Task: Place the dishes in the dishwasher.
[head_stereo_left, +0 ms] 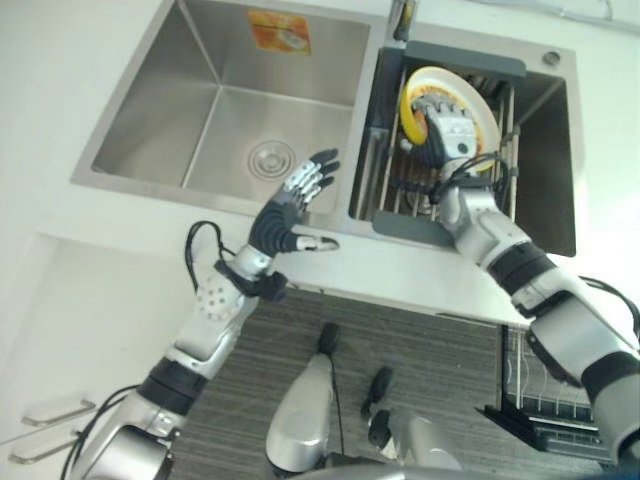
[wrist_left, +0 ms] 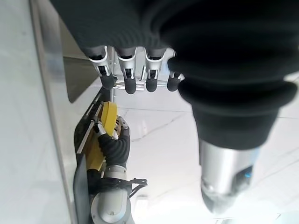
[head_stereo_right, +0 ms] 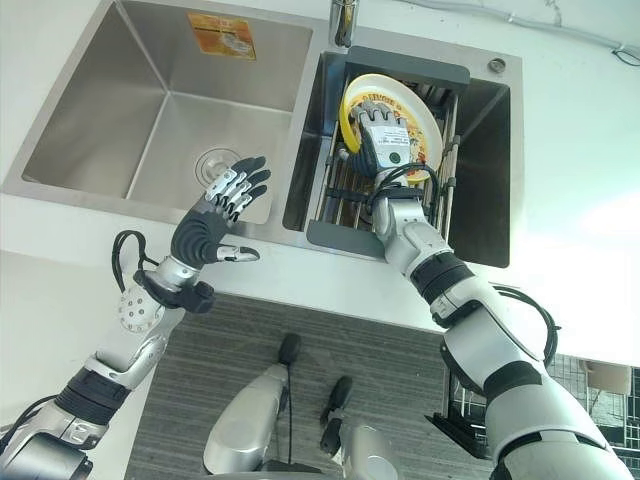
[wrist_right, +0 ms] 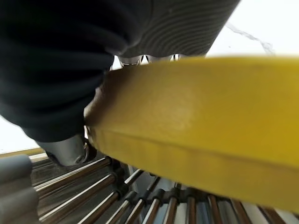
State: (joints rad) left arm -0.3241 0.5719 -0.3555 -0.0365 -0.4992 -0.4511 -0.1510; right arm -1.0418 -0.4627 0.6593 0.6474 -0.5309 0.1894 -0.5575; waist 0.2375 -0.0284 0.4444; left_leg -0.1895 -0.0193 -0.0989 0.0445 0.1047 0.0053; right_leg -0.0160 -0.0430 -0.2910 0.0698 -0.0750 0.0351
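Note:
A yellow plate [head_stereo_left: 480, 98] lies nearly flat in the wire dish rack [head_stereo_left: 398, 218] set in the sink's right-hand basin. My right hand [head_stereo_left: 447, 128] is shut on the yellow plate, the back of the hand facing up and the fingers wrapped over the rim. In the right wrist view the plate's yellow rim [wrist_right: 210, 126] runs just above the rack's metal rods [wrist_right: 140, 205]. My left hand [head_stereo_left: 283, 215] hovers open over the front edge of the left basin, fingers spread and holding nothing. Its fingers [wrist_left: 126, 70] look straight in the left wrist view, with the plate [wrist_left: 108, 116] beyond them.
The left basin [head_stereo_left: 230, 110] is bare steel with a round drain [head_stereo_left: 271, 158] and an orange sticker [head_stereo_left: 279, 30] on its back wall. A faucet [head_stereo_right: 343, 20] stands behind the divider. White counter surrounds the sink. A wire dishwasher basket [head_stereo_left: 545, 400] shows at lower right.

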